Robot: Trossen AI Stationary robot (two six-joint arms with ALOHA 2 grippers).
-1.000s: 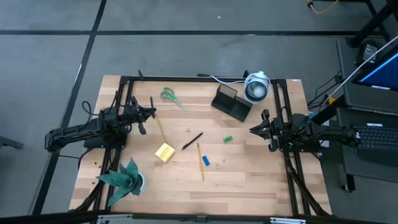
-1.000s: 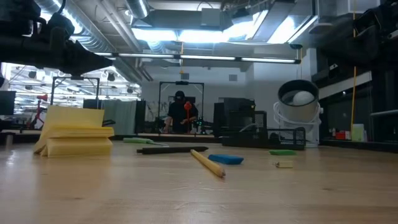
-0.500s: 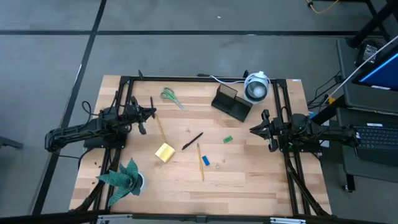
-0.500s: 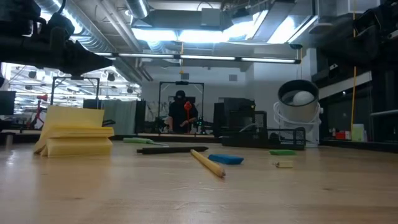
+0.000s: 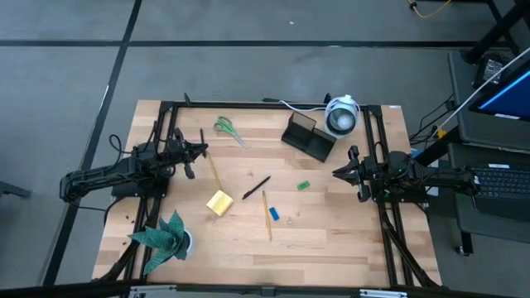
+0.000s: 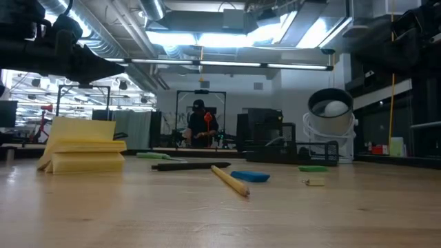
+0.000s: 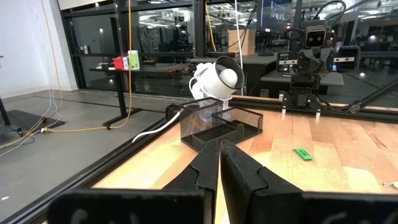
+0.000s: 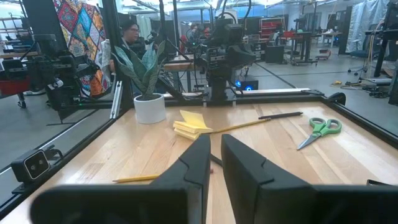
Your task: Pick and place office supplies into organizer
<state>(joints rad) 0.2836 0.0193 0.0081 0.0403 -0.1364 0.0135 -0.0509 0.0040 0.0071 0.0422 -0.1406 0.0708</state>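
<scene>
Left gripper [image 5: 202, 150] nearly closed and empty at the table's left side, nearest the pencil [image 5: 214, 167] lying just beside it, long axis running near-to-far; organizer [image 5: 310, 136] far right.

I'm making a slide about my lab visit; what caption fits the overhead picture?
Two robot arms wait at either side of a wooden table strewn with scissors, sticky-note pad, pencils and a black organizer.

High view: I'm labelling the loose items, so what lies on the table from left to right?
Paper plant → sticky-note pad → scissors → black pen → blue block → green piece → white lamp.
</scene>
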